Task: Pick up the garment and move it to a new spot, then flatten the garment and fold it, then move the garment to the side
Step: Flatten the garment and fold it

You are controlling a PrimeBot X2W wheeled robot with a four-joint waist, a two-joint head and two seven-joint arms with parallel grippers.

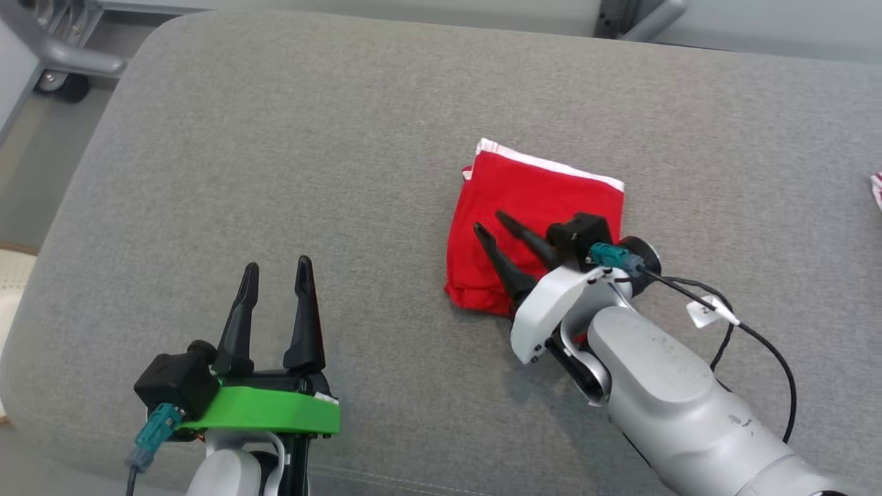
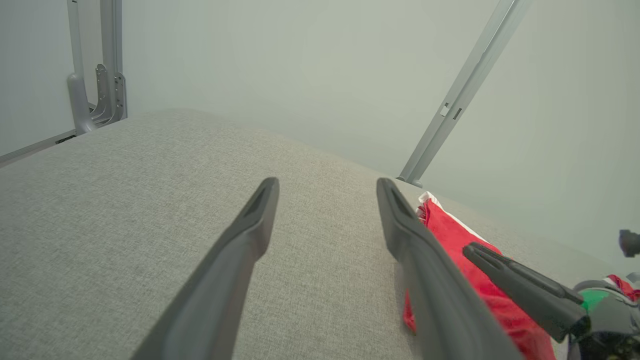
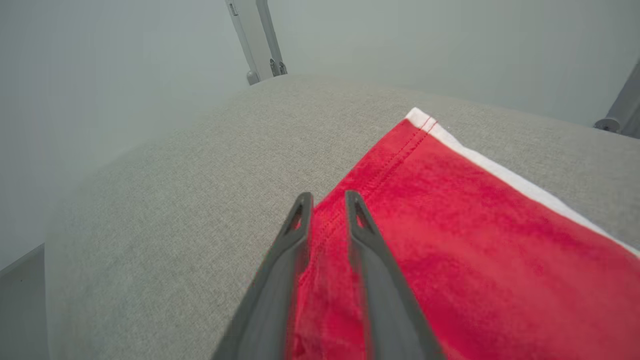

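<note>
The garment [image 1: 544, 200] is red with a white band along its far edge and lies folded into a rough square on the grey padded table [image 1: 310, 172], right of the middle. My right gripper [image 1: 493, 224] lies low over the garment's left part, its fingers a narrow gap apart. In the right wrist view the red cloth [image 3: 450, 225] shows between and under the right gripper [image 3: 327, 197]; nothing is lifted. My left gripper [image 1: 278, 265] stands open near the front edge, well left of the garment, with nothing in it. From the left wrist, the left gripper [image 2: 327, 182] points over bare table, with the garment [image 2: 450, 230] to its right.
A small red and white item [image 1: 876, 189] peeks in at the table's right edge. Grey metal frame legs and a caster [image 1: 65, 86] stand beyond the table's far left corner. A black cable [image 1: 758, 337] loops off my right wrist.
</note>
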